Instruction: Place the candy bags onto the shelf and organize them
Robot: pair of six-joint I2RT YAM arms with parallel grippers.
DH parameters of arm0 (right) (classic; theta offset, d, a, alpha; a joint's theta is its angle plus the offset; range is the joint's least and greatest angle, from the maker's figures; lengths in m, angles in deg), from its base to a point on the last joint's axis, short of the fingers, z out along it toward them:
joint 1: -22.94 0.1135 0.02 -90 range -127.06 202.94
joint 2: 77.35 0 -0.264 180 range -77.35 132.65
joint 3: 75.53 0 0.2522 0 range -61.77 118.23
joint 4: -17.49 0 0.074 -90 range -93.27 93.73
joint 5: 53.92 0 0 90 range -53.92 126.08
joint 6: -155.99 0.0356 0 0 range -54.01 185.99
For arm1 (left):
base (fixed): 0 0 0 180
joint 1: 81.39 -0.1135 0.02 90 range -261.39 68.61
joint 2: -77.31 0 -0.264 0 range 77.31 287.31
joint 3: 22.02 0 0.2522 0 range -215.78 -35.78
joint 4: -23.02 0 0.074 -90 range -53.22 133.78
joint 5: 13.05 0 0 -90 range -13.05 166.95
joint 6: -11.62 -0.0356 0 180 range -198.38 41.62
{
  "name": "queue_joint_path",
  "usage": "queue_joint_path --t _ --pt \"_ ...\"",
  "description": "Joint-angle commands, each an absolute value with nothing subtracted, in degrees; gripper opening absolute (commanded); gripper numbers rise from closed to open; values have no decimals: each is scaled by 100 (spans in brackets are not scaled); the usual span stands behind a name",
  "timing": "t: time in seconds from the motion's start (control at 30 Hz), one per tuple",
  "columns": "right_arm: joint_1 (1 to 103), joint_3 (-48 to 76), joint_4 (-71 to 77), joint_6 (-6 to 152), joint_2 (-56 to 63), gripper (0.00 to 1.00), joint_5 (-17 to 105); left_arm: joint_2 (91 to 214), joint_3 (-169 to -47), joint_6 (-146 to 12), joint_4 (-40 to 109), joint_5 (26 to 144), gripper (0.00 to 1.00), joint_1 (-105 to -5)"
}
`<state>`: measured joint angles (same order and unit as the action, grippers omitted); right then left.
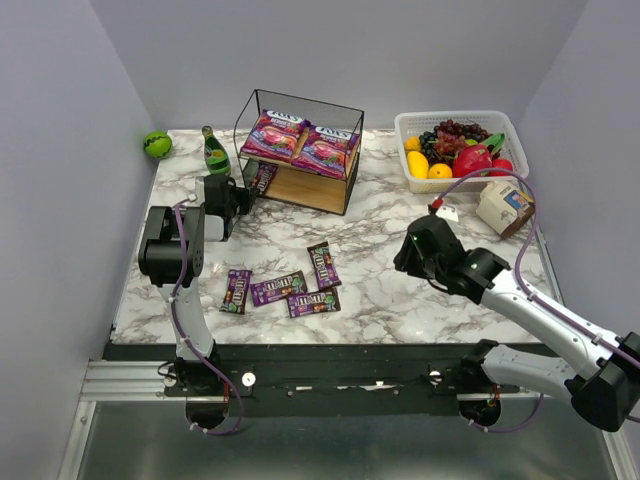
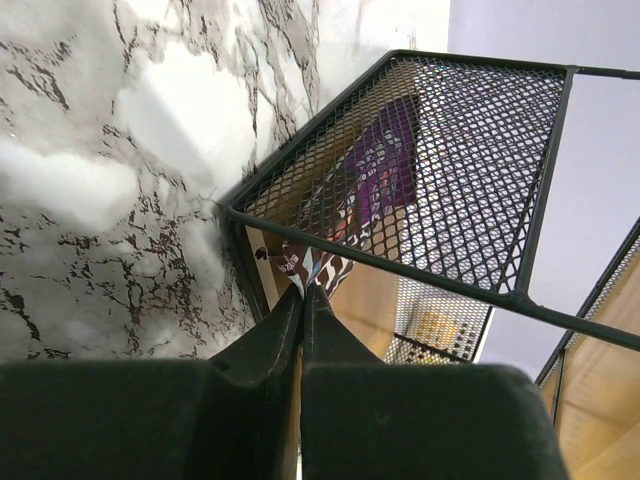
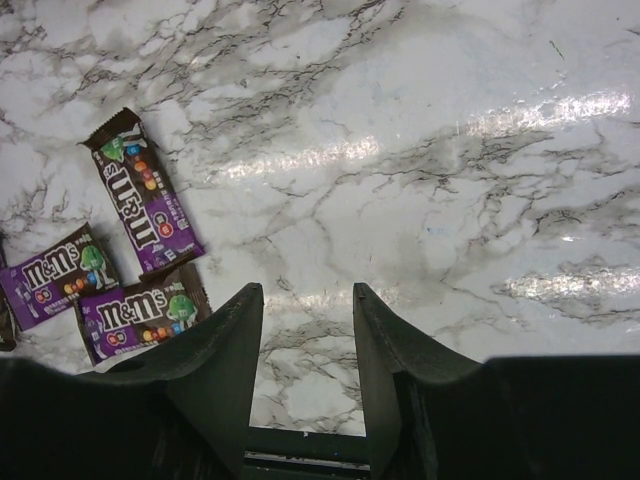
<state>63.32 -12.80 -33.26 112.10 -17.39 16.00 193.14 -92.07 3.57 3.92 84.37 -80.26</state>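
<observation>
The black wire shelf [image 1: 349, 150] stands at the back centre. Two pink-purple FOX'S bags [image 1: 273, 134] [image 1: 325, 151] lie side by side on its upper board. My left gripper [image 1: 240, 196] is at the shelf's left end, shut on the edge of an M&M's packet [image 1: 263, 179]. In the left wrist view the gripper [image 2: 303, 288] pinches that packet [image 2: 385, 170], which reaches in behind the shelf's mesh side [image 2: 480, 120]. Several more M&M's packets [image 1: 236, 290] [image 1: 277, 288] [image 1: 313, 302] [image 1: 324, 264] lie on the table in front. My right gripper [image 1: 414, 256] [image 3: 305, 290] is open and empty, right of the packets [image 3: 142, 192].
A green bottle [image 1: 214, 152] stands just left of the shelf, and a green ball [image 1: 156, 144] lies at the back left corner. A white fruit basket [image 1: 455, 115] sits at the back right, with a beige carton [image 1: 503, 206] in front of it.
</observation>
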Motion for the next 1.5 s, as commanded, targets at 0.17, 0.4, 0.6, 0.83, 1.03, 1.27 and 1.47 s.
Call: queue_joint_path --t 0.17,0.4,0.6,0.83,1.03,1.27,1.47 --pt "6275 -1317 -3292 11275 -1654 50 1551 19402 -9448 423 488 8319 1 -8042" --pt "6284 -1238 -3230 11292 -1487 50 1788 19815 -9686 801 40 8398 0 -8033" --pt "6284 -1133 -3221 11248 -1346 50 1832 19903 -9660 916 -22 8390 0 -8033" --pt "6284 -1036 -3169 11187 -1249 50 1920 19737 -9511 766 -75 8398 35 -8024" --pt "6284 -1106 -3099 11161 -1240 57 2017 19342 -9204 521 -75 8460 63 -8016" --pt "6284 -1220 -2940 11134 -1267 62 2184 18630 -8825 2 285 8583 69 -7928" --pt "6293 -1299 -2721 11055 -1135 64 2561 17858 -8456 -673 1353 8969 68 -7787"
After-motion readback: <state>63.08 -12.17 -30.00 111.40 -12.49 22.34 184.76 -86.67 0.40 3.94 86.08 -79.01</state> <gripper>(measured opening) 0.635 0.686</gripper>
